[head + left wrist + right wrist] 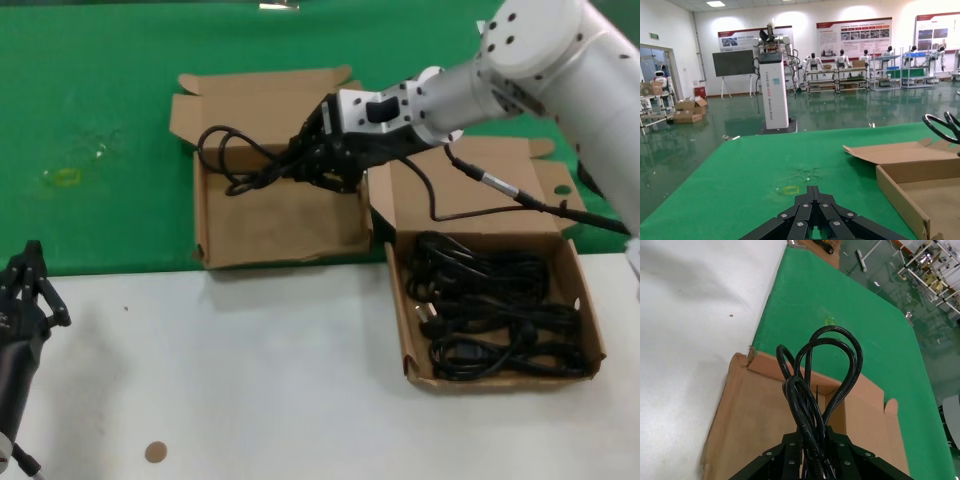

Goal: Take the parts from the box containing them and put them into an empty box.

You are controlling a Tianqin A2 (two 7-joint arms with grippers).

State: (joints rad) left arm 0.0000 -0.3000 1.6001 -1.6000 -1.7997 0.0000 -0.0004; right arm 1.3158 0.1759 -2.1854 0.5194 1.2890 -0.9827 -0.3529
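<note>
My right gripper (303, 160) hangs over the empty box (290, 225), the left-hand brown carton, and is shut on one of the parts, a black cable bundle (235, 160). Its loops dangle above the carton's bare floor. In the right wrist view the cable (825, 370) runs up through the shut gripper (815, 440), with the empty box (755, 415) underneath. Several more coiled black cables (490, 310) lie in the shallow box (592, 325) at the right. My left gripper (30, 275) rests shut and idle at the near left; in the left wrist view its fingertips (813, 190) meet.
The right-hand carton straddles the border between green cloth (100, 100) and white tabletop (250, 380). The right arm's own black cable (520, 195) crosses the shallow box's lid. A small brown disc (155, 452) lies near the front edge, and a yellowish mark (62, 177) on the cloth.
</note>
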